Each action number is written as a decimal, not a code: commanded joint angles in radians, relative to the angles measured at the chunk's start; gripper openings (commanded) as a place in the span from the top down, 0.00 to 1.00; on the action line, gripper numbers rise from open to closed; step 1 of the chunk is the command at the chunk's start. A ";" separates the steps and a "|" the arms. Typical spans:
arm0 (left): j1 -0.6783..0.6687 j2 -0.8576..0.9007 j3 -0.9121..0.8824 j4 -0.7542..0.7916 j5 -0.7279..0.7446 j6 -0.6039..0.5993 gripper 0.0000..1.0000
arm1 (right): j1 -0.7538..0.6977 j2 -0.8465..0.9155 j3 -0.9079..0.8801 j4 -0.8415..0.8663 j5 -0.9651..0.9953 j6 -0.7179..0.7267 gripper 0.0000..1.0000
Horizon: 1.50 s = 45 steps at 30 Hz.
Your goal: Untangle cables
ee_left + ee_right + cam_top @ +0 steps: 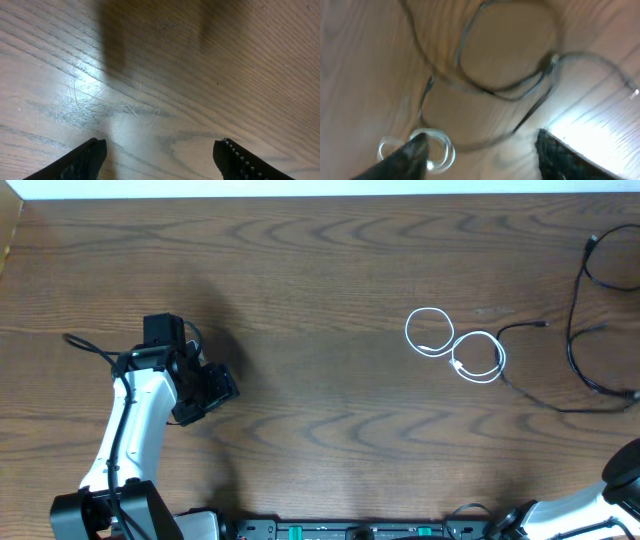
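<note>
Left jaws and right jaws gape empty (right view blurred), white cable (pixel 456 355) beside black cables (pixel 570 345).

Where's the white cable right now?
Overhead, the white cable lies in two loops right of centre, beside the black cable, far from the left pincer.

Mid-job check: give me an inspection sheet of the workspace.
Surface: wood-grain table, lightly scratched.
Job's things: white cable in two loops right of centre; black cables looped at right edge, one thin end reaching the white loops.
Clutter: nothing seen.
Grippers: left tool open over bare wood; right tool open, empty, view blurred.
Cables: left arm's lead loops out beside it.
Surroundings: pale strip beyond far edge.
</note>
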 commanded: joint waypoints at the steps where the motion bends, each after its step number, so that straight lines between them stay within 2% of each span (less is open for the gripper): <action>1: 0.004 -0.001 -0.006 -0.010 0.003 -0.005 0.26 | 0.052 0.001 -0.044 -0.060 -0.087 -0.101 0.23; 6: 0.004 -0.001 -0.006 -0.014 0.004 -0.005 0.26 | 0.122 0.001 -0.187 -0.092 -0.054 -0.134 0.26; 11: 0.004 -0.001 -0.006 -0.014 0.003 -0.005 0.26 | 0.201 0.001 -0.388 0.035 -0.032 -0.137 0.30; 17: 0.004 -0.001 -0.006 -0.016 0.004 -0.005 0.26 | 0.336 0.001 -0.530 0.274 -0.030 -0.320 0.34; 20: 0.004 -0.001 -0.006 -0.024 0.004 -0.005 0.26 | 0.429 0.001 -0.565 0.377 0.043 -0.413 0.36; 26: 0.004 -0.001 -0.006 -0.029 0.004 -0.005 0.26 | 0.528 0.001 -0.627 0.427 0.132 -0.504 0.45; 29: 0.004 -0.001 -0.006 -0.029 0.003 -0.005 0.26 | 0.546 0.001 -0.677 0.451 0.185 -0.504 0.46; 32: 0.004 -0.001 -0.006 -0.029 0.003 -0.005 0.26 | 0.546 0.001 -0.717 0.465 0.243 -0.504 0.54; 39: 0.004 -0.001 -0.006 -0.028 0.003 -0.005 0.26 | 0.545 0.001 -0.757 0.488 0.263 -0.504 0.50; 45: 0.004 -0.001 -0.006 -0.028 0.003 -0.005 0.27 | 0.546 0.001 -0.798 0.511 0.249 -0.503 0.51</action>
